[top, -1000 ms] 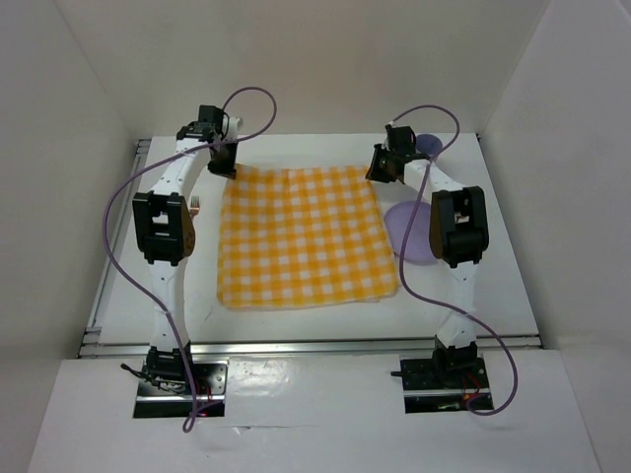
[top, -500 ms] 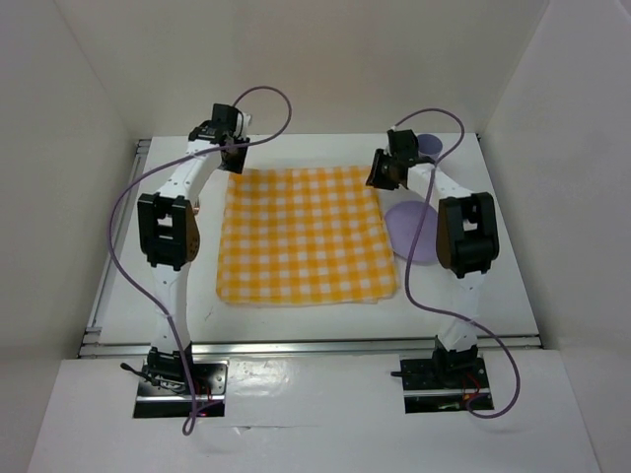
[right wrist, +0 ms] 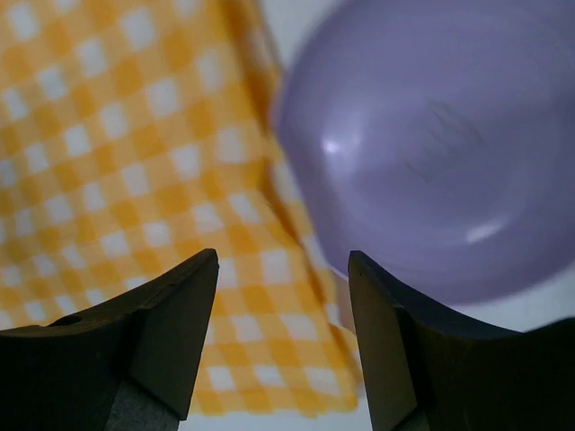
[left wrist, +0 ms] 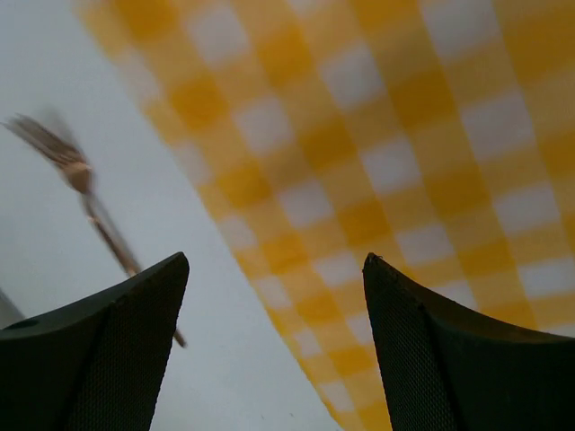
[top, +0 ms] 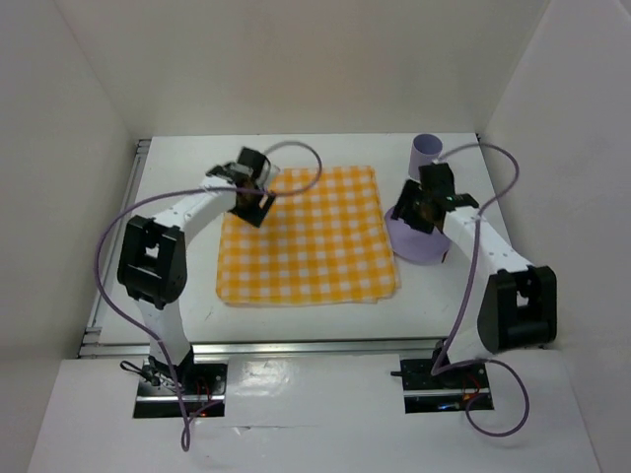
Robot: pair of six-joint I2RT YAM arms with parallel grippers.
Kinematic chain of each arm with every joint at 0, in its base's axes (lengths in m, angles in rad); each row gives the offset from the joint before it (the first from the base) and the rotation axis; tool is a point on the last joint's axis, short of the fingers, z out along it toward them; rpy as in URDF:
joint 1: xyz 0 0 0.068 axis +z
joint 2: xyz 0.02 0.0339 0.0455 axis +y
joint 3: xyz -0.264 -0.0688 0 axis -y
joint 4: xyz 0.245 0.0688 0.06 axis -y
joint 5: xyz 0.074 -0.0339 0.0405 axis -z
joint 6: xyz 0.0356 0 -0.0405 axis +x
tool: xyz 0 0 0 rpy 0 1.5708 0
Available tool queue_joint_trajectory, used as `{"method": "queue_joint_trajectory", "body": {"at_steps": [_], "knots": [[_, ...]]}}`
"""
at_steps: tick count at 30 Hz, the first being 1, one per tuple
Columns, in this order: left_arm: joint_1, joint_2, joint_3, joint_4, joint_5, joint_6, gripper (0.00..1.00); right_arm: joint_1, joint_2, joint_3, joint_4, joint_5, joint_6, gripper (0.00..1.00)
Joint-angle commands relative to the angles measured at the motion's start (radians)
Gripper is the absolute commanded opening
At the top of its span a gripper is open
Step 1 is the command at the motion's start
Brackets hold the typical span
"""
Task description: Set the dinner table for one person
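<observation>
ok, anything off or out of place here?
Nothing spilled or damaged. The round purple plate sits off the yellow-and-white checked cloth, by its right edge; the brownish fork lies on bare white tabletop left of it.

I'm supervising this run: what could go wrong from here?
1. The open right tool hovers where the round purple plate seems to meet the yellow-and-white checked cloth; closing there may pinch and drag the cloth.
2. The tall purple cup stands close beyond that arm's wrist; a swing might topple it.
3. The thin fork lies flat, hard to grip.
</observation>
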Motion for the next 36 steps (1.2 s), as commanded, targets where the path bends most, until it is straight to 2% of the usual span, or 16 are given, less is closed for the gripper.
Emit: {"method": "queue_joint_trajectory", "body": {"at_steps": [1, 6, 12, 20, 24, 31, 33, 36], "knots": [[-0.121, -0.061, -0.244, 0.038, -0.011, 0.005, 0.85, -0.101, -0.166, -0.162, -0.041, -0.001, 0.154, 0.68], [-0.132, -0.061, -0.373, 0.119, -0.082, -0.006, 0.85, -0.222, -0.244, -0.303, -0.015, -0.023, 0.259, 0.68], [-0.132, -0.041, -0.441, 0.138, -0.082, -0.005, 0.85, -0.302, -0.223, -0.394, 0.065, -0.032, 0.377, 0.68], [-0.132, -0.069, -0.449, 0.118, -0.016, -0.024, 0.85, -0.302, -0.169, -0.415, 0.102, 0.029, 0.416, 0.68], [-0.132, -0.069, -0.427, 0.096, 0.005, -0.036, 0.85, -0.302, -0.067, -0.403, 0.114, 0.029, 0.434, 0.68], [-0.132, -0.09, -0.427, 0.096, 0.005, -0.036, 0.85, -0.302, 0.021, -0.384, 0.162, 0.029, 0.505, 0.67], [-0.132, -0.09, -0.427, 0.096, 0.005, -0.036, 0.85, -0.302, 0.03, -0.372, 0.174, 0.038, 0.517, 0.6], [-0.132, -0.09, -0.427, 0.087, 0.005, -0.036, 0.85, -0.311, 0.055, -0.363, 0.174, 0.049, 0.517, 0.43]]}}
